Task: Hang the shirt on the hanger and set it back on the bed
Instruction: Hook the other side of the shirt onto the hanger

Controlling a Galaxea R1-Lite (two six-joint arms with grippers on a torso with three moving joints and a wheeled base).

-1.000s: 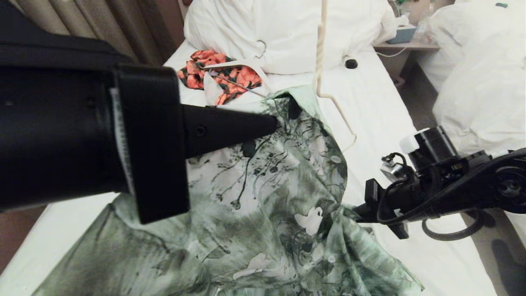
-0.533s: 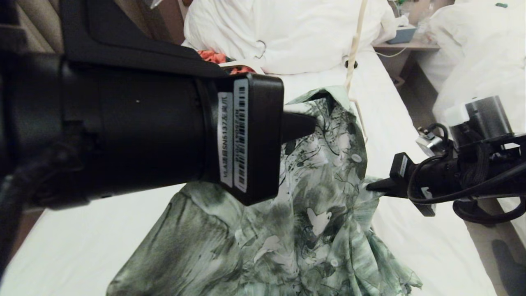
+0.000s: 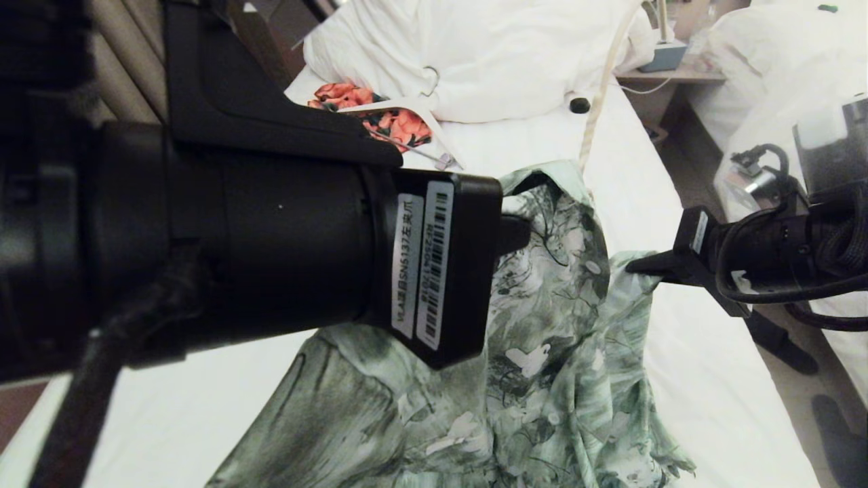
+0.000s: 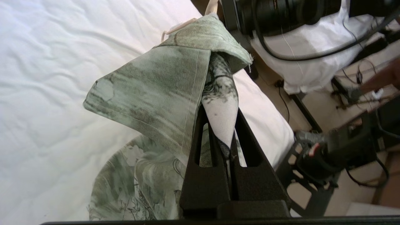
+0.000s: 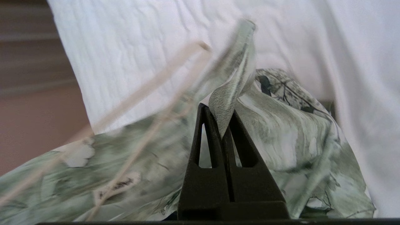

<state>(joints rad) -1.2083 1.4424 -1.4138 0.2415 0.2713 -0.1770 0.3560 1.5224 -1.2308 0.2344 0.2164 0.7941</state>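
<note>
Head view, barcode label [image 3: 422,261] reading "SN5137", left gripper [image 3: 519,234] pinching shirt [image 3: 542,325]

shirt [image 3: 542,339]: thin soft cloth, matt, creased, stitched hem along collar. hanger [image 3: 600,102]: slim cream plastic, spiral-ridged along upper part, slight sheen. bed [image 3: 678,379] sheet under shirt: white cloth, matt, faintly quilted. left gripper [image 4: 229,150] and right gripper [image 5: 223,131]: black matt plastic, each pinching shirt fabric. White paper barcode labels [image 3: 420,264] on left arm housing.
</note>
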